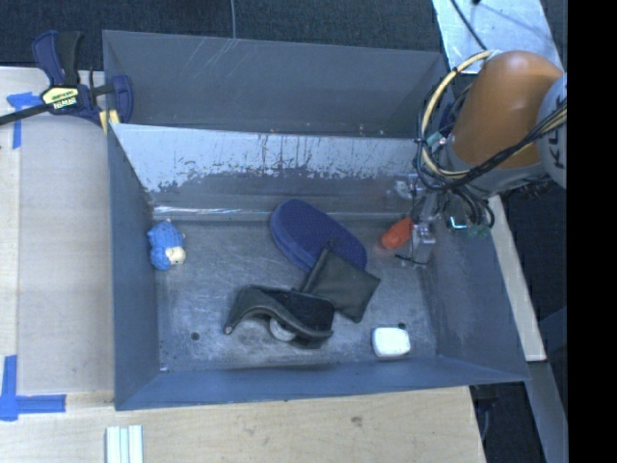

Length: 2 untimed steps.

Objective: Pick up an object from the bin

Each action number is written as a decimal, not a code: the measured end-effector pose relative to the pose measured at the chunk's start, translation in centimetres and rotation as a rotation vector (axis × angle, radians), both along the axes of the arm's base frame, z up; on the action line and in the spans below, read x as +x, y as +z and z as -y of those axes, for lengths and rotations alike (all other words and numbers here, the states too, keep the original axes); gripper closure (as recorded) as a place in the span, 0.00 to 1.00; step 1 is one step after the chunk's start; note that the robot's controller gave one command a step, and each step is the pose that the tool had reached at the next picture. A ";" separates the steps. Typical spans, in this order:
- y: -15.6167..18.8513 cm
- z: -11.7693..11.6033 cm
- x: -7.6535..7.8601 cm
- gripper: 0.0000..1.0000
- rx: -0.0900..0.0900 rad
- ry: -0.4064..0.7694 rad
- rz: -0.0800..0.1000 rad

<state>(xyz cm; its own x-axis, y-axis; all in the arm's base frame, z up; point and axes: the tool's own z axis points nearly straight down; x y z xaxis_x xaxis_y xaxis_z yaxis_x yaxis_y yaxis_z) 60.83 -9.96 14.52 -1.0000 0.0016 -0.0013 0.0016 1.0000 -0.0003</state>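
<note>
Gripper (420,244) low in bin (289,85); small red object (394,236) just beside it, centre side. Grip state: cannot tell. Judged grasp stage; next needs closure, then straight lift.

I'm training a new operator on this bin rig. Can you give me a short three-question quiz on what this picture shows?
1. Which thing lies nearest the gripper?
A) white block
B) red thing
C) blue toy
2. True or false: the blue toy lies by itself at the left of the bin, apart from the other things.
3. Fill in: the white block lies in the view's lower ____ corner of the bin floor.

Key: 1 B; 2 true; 3 right.
</note>
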 end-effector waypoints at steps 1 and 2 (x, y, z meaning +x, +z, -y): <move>-8.0 4.0 0.7 0.00 0.000 -0.076 -0.006; -7.4 3.8 0.9 1.00 0.000 -0.073 0.002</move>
